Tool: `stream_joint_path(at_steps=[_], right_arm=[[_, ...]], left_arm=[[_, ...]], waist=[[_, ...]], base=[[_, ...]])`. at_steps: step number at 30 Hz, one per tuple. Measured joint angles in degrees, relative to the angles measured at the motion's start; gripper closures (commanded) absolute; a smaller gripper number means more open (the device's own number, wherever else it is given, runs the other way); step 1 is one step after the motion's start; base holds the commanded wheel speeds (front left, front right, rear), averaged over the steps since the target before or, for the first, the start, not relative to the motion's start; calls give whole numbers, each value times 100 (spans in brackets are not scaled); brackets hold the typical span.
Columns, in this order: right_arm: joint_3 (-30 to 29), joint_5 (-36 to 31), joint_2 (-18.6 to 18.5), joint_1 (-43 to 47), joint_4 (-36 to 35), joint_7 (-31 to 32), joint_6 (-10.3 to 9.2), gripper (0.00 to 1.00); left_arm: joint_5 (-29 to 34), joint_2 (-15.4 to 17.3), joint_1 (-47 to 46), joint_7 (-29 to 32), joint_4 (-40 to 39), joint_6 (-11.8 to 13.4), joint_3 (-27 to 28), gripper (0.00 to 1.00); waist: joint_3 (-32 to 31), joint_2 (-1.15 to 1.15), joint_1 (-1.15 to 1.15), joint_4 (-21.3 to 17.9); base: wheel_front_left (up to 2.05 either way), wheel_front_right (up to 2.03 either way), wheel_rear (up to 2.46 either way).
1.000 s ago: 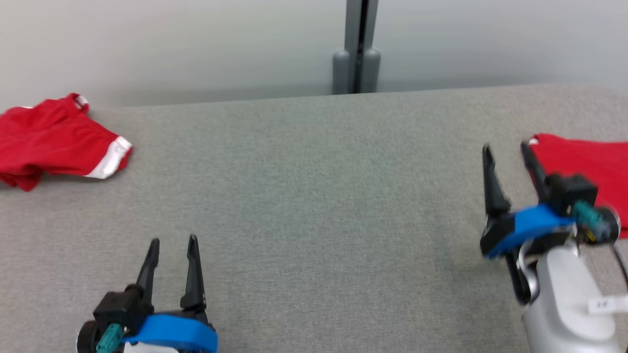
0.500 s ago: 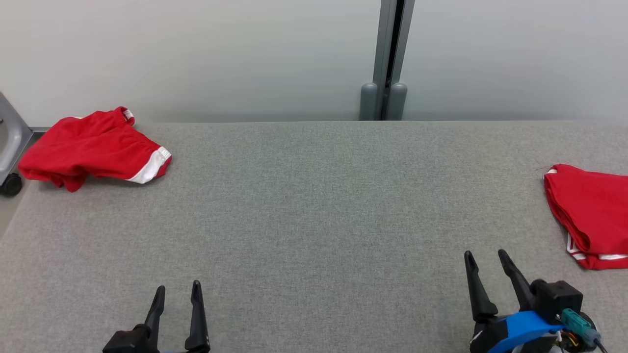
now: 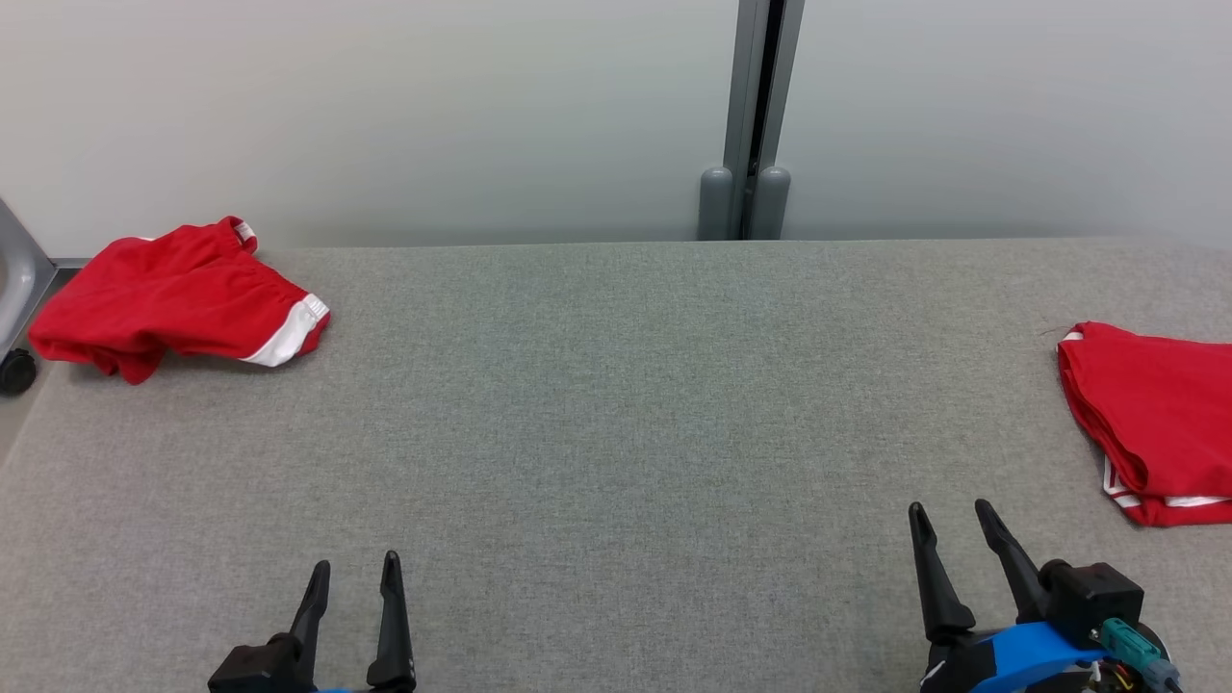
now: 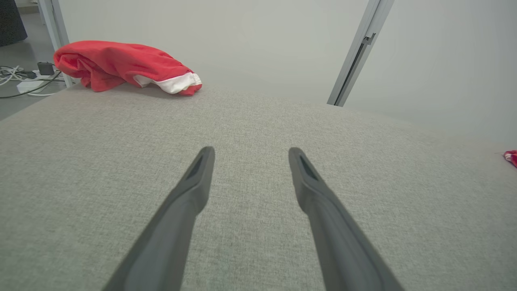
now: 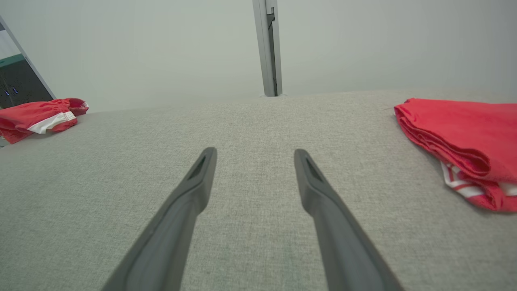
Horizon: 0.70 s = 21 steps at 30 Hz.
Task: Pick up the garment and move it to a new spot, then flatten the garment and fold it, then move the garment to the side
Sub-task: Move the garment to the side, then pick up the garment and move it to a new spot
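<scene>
Head view: the left gripper (image 3: pixel 356 563) and right gripper (image 3: pixel 948 508) hover low over the near edge of a grey fabric-covered table (image 3: pixel 616 404), the fingers of each spread apart and holding nothing. A crumpled red garment (image 3: pixel 173 298) with a white cuff lies at the far left corner, well apart from both grippers and overhanging the left edge slightly. A folded red garment (image 3: pixel 1155 414) rests at the right edge, near the right gripper and just beyond it to the right. Between the two garments the cloth surface runs bare to the far edge, where a grey post (image 3: pixel 756 115) stands against a pale wall.

Left wrist view: the left gripper (image 4: pixel 250 150), fingers parted, points across bare table. The crumpled red garment (image 4: pixel 121 64) lies far ahead and to the left at the table's corner, with cables (image 4: pixel 20 79) on the floor beyond it. A sliver of the folded red garment (image 4: pixel 511 157) shows at the right border.

Right wrist view: the right gripper (image 5: pixel 254 151), fingers wide and clamped on nothing, faces the post (image 5: pixel 267 48). The folded red garment (image 5: pixel 460 125) sits close on the right, white stripes showing under its layers; the crumpled red garment (image 5: pixel 36 117) lies far off at the left edge.
</scene>
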Motion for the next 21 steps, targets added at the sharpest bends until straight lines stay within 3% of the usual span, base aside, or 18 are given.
stream_joint_path(at_steps=[11,21], right_arm=[[-24,-33,-1,64,-51,-2,0,0],[-9,-60,-3,161,-110,-5,0,0]], left_arm=[[25,-22,-38,0,46,-40,-9,0],[99,-9,-58,-1,44,-48,-25,0]], waist=[[-49,0,0,170],[-271,0,0,1175]], base=[[0,0,0],[0,0,0]])
